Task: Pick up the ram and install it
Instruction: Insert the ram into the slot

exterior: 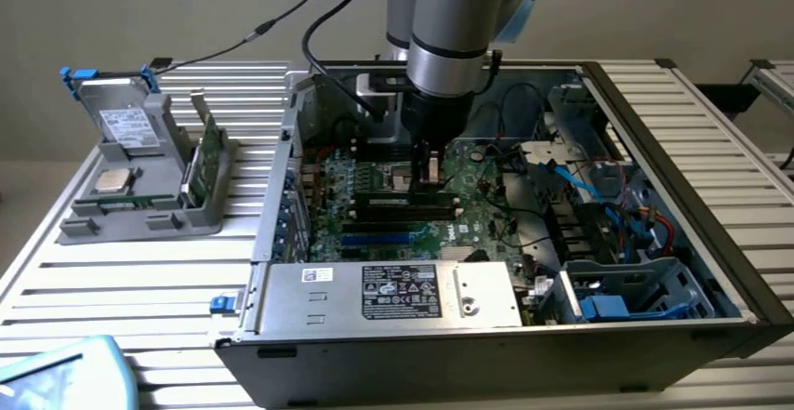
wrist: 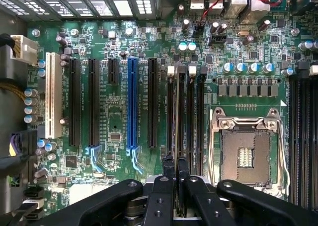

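As the wrist view shows, the fingers (wrist: 165,188) pinch the ram (wrist: 180,112) edge-on over the motherboard (wrist: 114,116).

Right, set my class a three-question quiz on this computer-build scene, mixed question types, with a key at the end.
1. True or false: the hand is shut on the ram.
2. The ram stands at: A the blue slot; B the white slot; C the black slots beside the processor socket.
3. Fill in: the grey holder stands outside the case, on the exterior view's ____.
Key: 1 true; 2 C; 3 left.
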